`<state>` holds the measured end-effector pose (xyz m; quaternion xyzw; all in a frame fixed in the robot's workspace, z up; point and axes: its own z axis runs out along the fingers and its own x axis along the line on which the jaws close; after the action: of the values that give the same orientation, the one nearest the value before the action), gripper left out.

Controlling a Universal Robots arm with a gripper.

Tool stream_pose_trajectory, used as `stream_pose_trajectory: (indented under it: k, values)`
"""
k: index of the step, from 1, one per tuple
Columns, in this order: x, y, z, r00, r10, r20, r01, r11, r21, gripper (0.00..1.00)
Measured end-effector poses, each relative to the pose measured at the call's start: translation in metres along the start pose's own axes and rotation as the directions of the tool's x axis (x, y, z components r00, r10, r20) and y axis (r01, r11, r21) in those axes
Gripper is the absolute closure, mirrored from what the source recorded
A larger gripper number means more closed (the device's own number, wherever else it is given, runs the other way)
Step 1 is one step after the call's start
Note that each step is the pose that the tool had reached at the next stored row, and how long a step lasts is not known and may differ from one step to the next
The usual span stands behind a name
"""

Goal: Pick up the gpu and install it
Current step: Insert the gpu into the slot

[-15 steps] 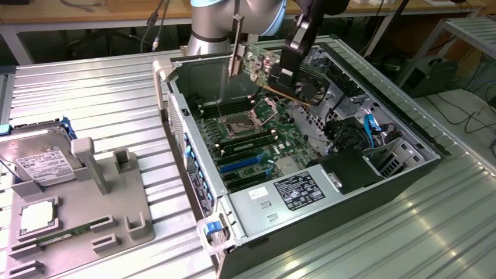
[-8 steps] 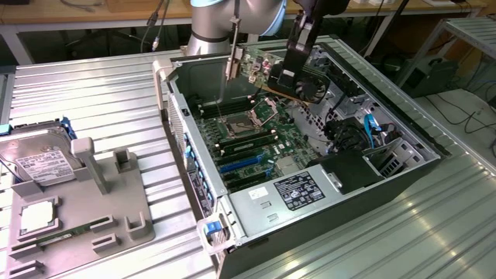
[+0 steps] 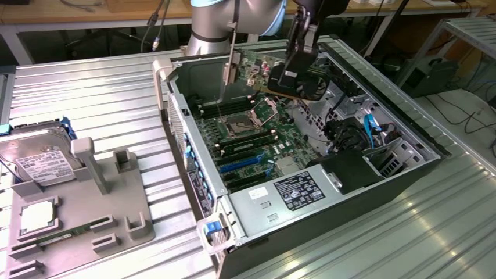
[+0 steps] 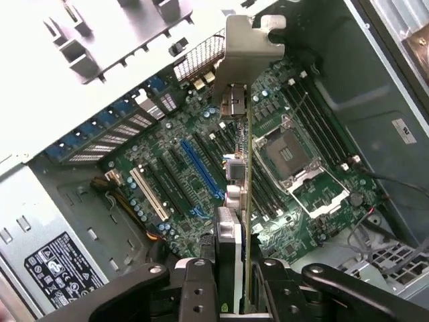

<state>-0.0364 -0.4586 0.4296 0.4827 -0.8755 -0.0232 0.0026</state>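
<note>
**Figure. The gpu held over the open computer case.**

- **Grip:** The gripper (image 3: 298,68) (image 4: 238,295) is closed narrowly on the gpu (image 3: 259,67) (image 4: 233,231), with one finger on each face of the card.
- **Card, exterior view:** The green card hangs in the air inside the upper part of the computer case (image 3: 422,145). It is above the motherboard (image 3: 256,139) and near the CPU socket (image 3: 236,123). Its silver end bracket (image 3: 229,72) hangs down on the exterior view's left.
- **Card, wrist view:** The card is seen edge-on as a thin line running away from the fingers. The end bracket (image 4: 244,47) is at its far end, near the perforated rear panel. Under it lie the motherboard (image 4: 167,154), the long blue expansion slot (image 4: 200,168) to one side and the CPU socket (image 4: 288,144) to the other.
- **Clearance:** The card appears clear of every slot, though the edge-on view makes the gap hard to judge.
- **Surroundings:** The power supply (image 3: 291,195) (image 4: 53,261) fills the near end of the case. On the ribbed metal table (image 3: 93,93), well apart from the case, a grey parts fixture (image 3: 101,203) holds a hard drive (image 3: 39,165).
</note>
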Motion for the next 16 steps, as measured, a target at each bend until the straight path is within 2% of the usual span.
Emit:
stream_pose_trajectory:
  k: [2, 3, 4, 6, 7, 11, 12, 14, 16]
  values:
    - [0.0000, -0.0001, 0.0002, 0.9982, -0.061, -0.0011, 0.061, 0.9982, 0.0012, 0.72]
    - [0.0000, 0.0000, 0.0005, 0.9966, -0.082, -0.0002, 0.082, 0.9966, 0.0046, 0.72]
    - [0.0000, 0.0000, 0.0007, 0.9959, -0.090, 0.0012, 0.090, 0.9959, 0.0079, 0.72]
    - [-0.0001, -0.0001, 0.0010, 0.9949, -0.101, 0.0023, 0.101, 0.9948, 0.0106, 0.72]
    - [0.0000, -0.0001, 0.0011, 0.9945, -0.105, 0.0037, 0.105, 0.9944, 0.0099, 0.72]
    - [0.0000, -0.0002, 0.0015, 0.9919, -0.125, 0.0203, 0.125, 0.9921, 0.0011, 0.72]
    - [-0.0001, -0.0002, 0.0017, 0.9910, -0.132, 0.0220, 0.132, 0.9913, 0.0001, 0.72]
    - [-0.0001, -0.0002, 0.0020, 0.9859, -0.166, 0.0213, 0.166, 0.9861, -0.0011, 0.72]
    - [-0.0001, -0.0003, 0.0023, 0.9784, -0.206, 0.0198, 0.206, 0.9786, -0.0021, 0.72]
